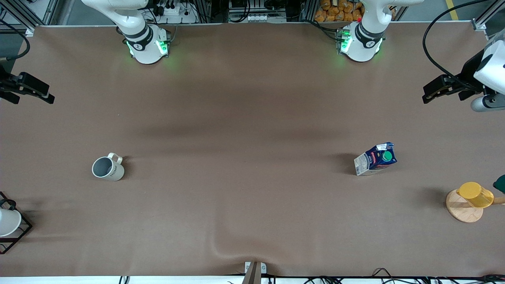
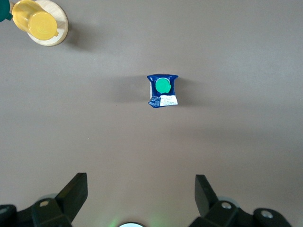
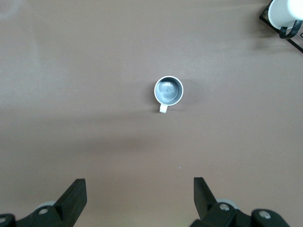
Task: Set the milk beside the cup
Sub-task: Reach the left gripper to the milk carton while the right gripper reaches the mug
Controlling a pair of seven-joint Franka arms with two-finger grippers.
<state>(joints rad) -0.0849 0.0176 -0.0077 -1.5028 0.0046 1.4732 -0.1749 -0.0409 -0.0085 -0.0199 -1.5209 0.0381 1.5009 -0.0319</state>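
Observation:
The milk [image 1: 375, 159], a small dark blue carton with a green cap, stands upright on the brown tabletop toward the left arm's end. The cup [image 1: 108, 167], cream-white with a grey inside and a loop handle, stands upright toward the right arm's end, well apart from the carton. My left gripper [image 1: 428, 94] hangs open high over the table's edge at its end, and its wrist view looks down on the milk [image 2: 162, 91] past the gripper [image 2: 140, 182]. My right gripper [image 1: 46, 94] hangs open over its own end, with the cup [image 3: 168, 90] below the gripper [image 3: 139, 184]. Neither gripper holds anything.
A yellow cup [image 1: 475, 194] hangs on a wooden mug stand with a round base, nearer the front camera than the milk, at the left arm's end. A white cup [image 1: 7, 221] sits in a black wire rack [image 1: 24, 232] at the right arm's end. A fold [image 1: 232, 249] wrinkles the cloth near the front edge.

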